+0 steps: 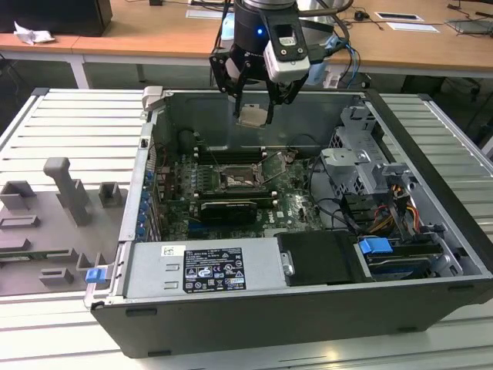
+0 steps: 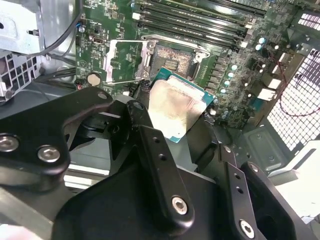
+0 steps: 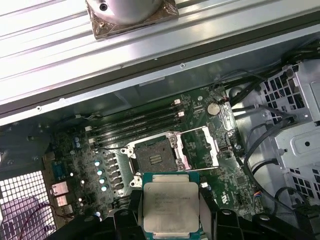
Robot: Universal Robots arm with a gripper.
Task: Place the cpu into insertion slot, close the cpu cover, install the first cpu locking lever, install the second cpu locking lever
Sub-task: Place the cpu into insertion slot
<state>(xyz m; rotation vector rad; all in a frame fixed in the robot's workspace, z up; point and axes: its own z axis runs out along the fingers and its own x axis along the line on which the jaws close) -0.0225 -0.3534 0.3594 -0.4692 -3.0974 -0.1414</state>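
So far, none of the four jobs is done. In the exterior view, the tool hangs over the open computer case on the counter. It is pinching the cpu flat between its fingers. The cpu is up in the air, above the insertion slot and well apart from it. In the second wrist view, the one cpu shows its shiny grey top. The one slot past it is dark and bare, and the one cpu cover is flipped open beside it. In the first wrist view, the cpu sits in the tool's grip, near the bare slot but not in it. The cover lies open to the right of the slot. The chip has yet to go in, the cover has yet to shut, and both levers are yet to be locked. The levers are too thin to count for sure.
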